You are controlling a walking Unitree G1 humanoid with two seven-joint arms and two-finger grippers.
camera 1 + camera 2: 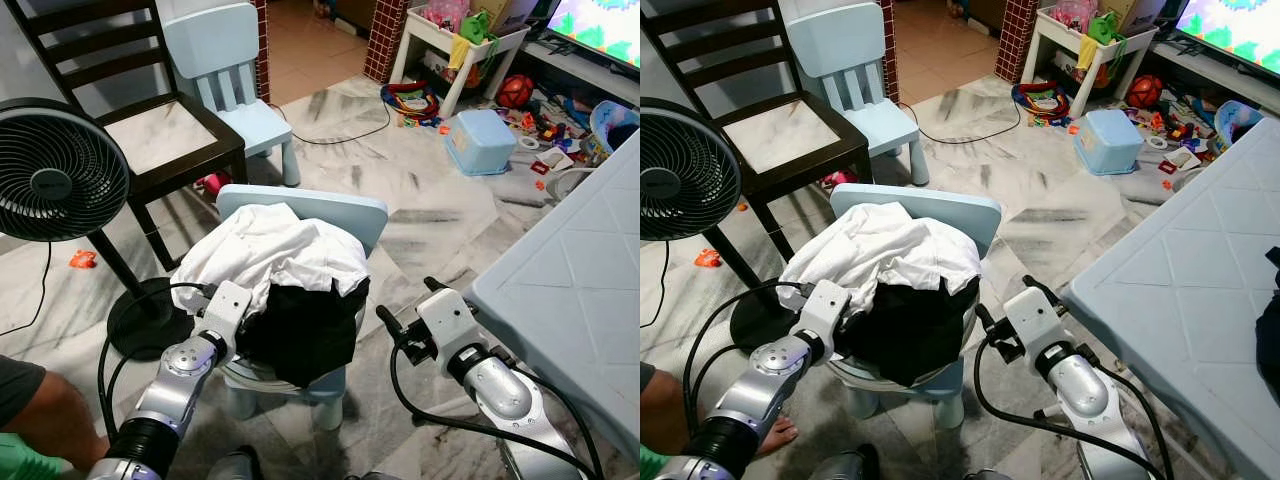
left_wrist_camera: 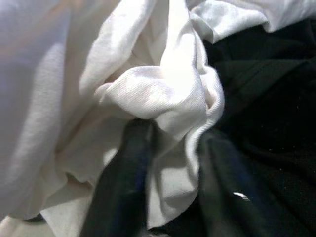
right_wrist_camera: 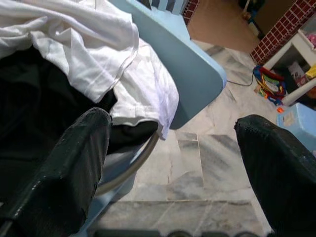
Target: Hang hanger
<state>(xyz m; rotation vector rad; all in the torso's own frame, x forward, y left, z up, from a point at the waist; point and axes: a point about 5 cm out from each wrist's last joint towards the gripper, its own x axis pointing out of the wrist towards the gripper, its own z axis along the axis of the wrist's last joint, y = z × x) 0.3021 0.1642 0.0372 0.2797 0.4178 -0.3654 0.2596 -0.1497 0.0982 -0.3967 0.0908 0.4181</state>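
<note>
Left gripper [image 2: 163, 192] pinching white shirt [image 2: 163, 94]

Both silver arms reach forward, bent at the elbow: the left gripper [image 2: 163, 192] is buried fingers-first in cloth, its two black fingers [image 2: 121, 192] slightly apart around a fold, while the right gripper [image 3: 173, 163] hovers with its fingers [image 3: 74, 168] spread wide.

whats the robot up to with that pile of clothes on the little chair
The robot stands over a small blue chair heaped with a white garment and a black garment. Its left gripper is pushed into the pile, fingers around a fold of the white cloth. The right gripper hovers open beside the chair. I can't make out a hanger.
</note>
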